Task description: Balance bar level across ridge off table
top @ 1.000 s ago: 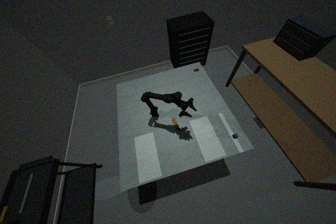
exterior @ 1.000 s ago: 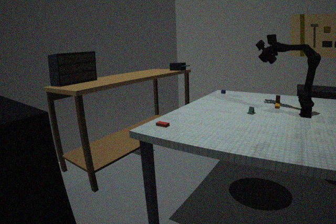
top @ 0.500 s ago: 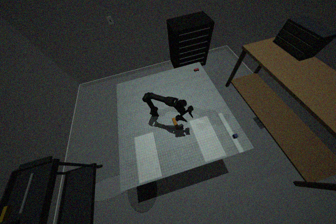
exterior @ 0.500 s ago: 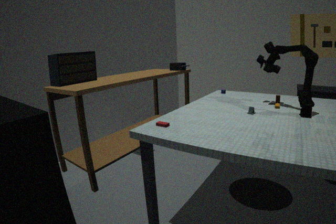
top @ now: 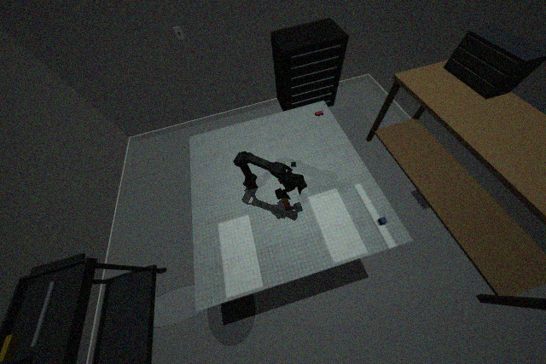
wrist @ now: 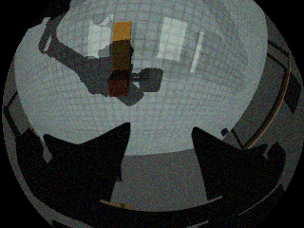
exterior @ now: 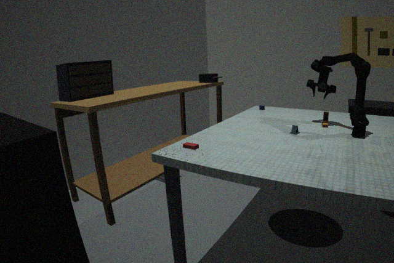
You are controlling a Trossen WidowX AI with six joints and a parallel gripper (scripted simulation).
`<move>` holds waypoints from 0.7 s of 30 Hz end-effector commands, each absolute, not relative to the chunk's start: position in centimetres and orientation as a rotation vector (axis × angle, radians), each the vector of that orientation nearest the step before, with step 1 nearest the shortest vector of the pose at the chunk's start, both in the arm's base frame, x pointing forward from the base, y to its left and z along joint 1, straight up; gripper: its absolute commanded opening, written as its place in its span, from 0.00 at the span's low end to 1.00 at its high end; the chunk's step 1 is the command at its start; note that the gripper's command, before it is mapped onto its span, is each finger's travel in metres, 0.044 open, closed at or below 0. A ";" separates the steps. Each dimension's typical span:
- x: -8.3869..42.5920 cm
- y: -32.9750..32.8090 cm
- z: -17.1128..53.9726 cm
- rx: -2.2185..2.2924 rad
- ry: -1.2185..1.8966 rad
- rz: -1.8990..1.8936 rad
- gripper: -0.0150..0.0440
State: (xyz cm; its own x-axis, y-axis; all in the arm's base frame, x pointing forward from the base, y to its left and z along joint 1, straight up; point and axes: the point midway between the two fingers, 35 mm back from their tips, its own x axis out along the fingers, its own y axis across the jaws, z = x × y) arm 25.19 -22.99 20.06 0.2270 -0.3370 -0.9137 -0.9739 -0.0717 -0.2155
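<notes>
The bar point(top: 286, 204) point(exterior: 324, 124) point(wrist: 122, 32) lies on the table, orange at one end, with a dark red block at its other end. The arm's shadow falls across it. The ridge point(top: 293, 164) point(exterior: 295, 129) is a small grey wedge standing apart from the bar; it does not show in the wrist view. My gripper point(top: 293, 195) point(exterior: 319, 97) point(wrist: 162, 129) is open and empty, high above the table, with its fingers pointing down. In the wrist view the bar lies beyond the fingertips, to the upper left.
A red block point(top: 318, 113) point(exterior: 190, 145) lies near one table corner. A small blue cube point(top: 382, 221) point(exterior: 261, 107) point(wrist: 225, 132) sits near another edge of the table point(top: 220, 153) point(exterior: 254, 158). A wooden workbench point(top: 462, 104) point(exterior: 152, 92) stands off to the side.
</notes>
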 end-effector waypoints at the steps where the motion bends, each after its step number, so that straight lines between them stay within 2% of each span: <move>1: 23.7 -21.7 18.8 -1.493 1.243 0.998 0.79; 9: 20.3 -18.8 17.1 -1.277 1.184 1.221 0.79; 15: 20.3 -18.8 16.7 -1.272 1.183 1.225 0.79; 21: 20.7 -19.1 13.3 -1.272 1.183 1.225 0.79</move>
State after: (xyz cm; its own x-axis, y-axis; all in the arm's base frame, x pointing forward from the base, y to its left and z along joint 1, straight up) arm 20.72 -19.19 15.18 0.0316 -0.0338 -0.9989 -0.9982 -0.0511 -0.0299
